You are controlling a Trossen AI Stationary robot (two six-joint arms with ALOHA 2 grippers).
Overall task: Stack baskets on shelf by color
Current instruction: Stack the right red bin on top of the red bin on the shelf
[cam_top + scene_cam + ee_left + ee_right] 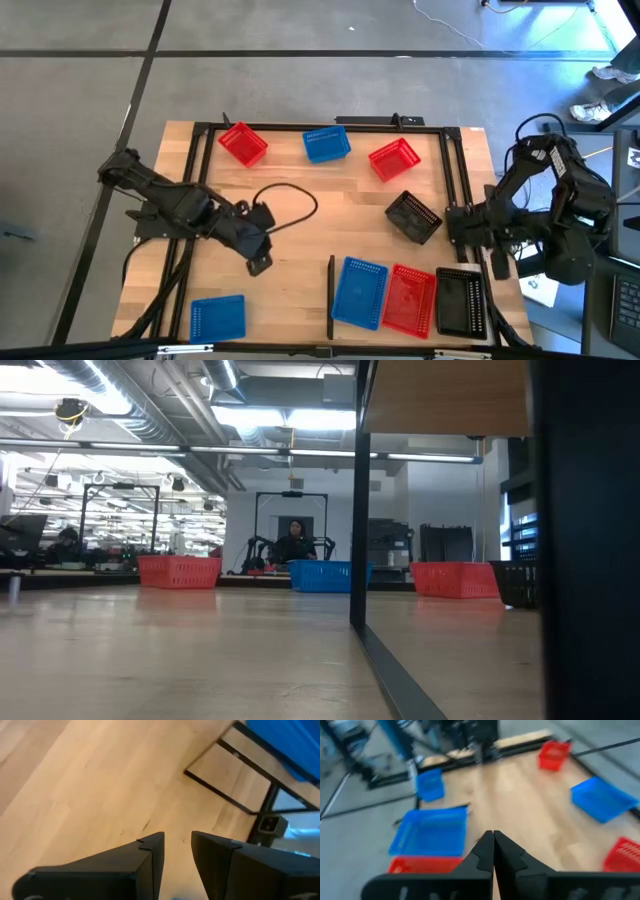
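Closest to the overhead camera are my two arms, one at each side edge of the worktop [300, 215]. On the right arm the jaws [493, 851] are pressed fully together with nothing between them, hovering over the right rail, farther back than the shelf [345, 320], the pale panel at the near right corner, bounded on its left by a thin black bar [331, 297]. Three baskets lie there side by side: a blue basket [360, 292], a red basket [409, 299] and a black basket [460, 301] hard against the right rail. On the left arm the jaws [176, 862] stand only partly open, empty, over bare wood left of centre. Five baskets are still loose: a second red one [242, 143], a second blue one [327, 144] and a third red one [394, 159] along the far edge, a tilted black one [414, 216] right of centre, and a blue one [217, 317] at the near left corner. I count only two black baskets, so one may be hidden or nested. My worry is the closed right jaws: driven down like that they would shove a basket instead of straddling its rim, and the lattice could snag a fingertip. The left arm's own cable [290, 205], looping out from its wrist, could also catch on a sweep.
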